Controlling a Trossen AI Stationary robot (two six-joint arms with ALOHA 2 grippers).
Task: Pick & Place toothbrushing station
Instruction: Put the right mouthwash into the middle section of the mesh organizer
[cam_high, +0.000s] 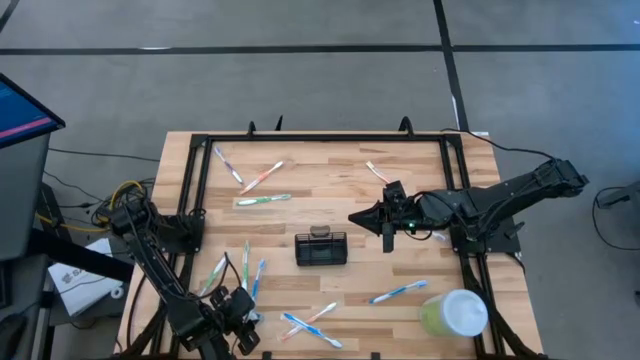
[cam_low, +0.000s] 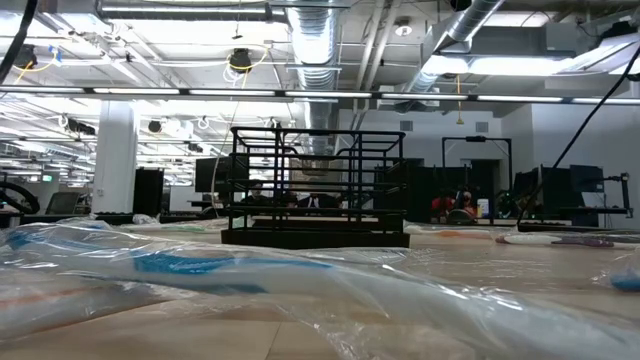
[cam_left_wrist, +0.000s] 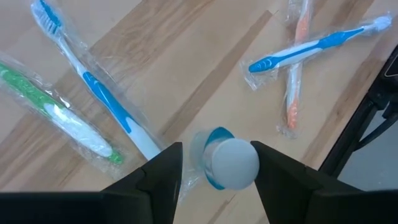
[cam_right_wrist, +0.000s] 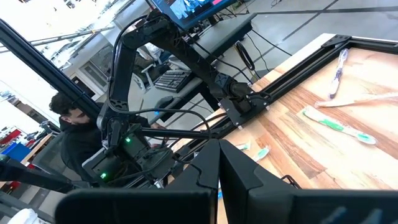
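Station: the toothbrushing station (cam_high: 321, 248) is seen upright at the table's (cam_high: 330, 190) middle, untouched.
Right gripper (cam_high: 389, 238): held clenched and empty, just beside the station, toward the table's right edge.
Left gripper (cam_left_wrist: 214, 165): part open around a blue and white object at the front-left corner.

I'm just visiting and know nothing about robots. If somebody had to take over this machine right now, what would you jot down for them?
Left gripper: near the table's front left corner, fingers part open around a blue and white object, hand above the wood.
Right gripper: shut, empty, hanging just right of the toothbrushing station.
Station: mid-table, upright; the high view shows no brush in it.
Wrapped brushes lie scattered over the table; a pale green cup sits front right.
Done: no brush gripped yet.
Left: probably gripping a brush and carrying it to the station, then the rest.
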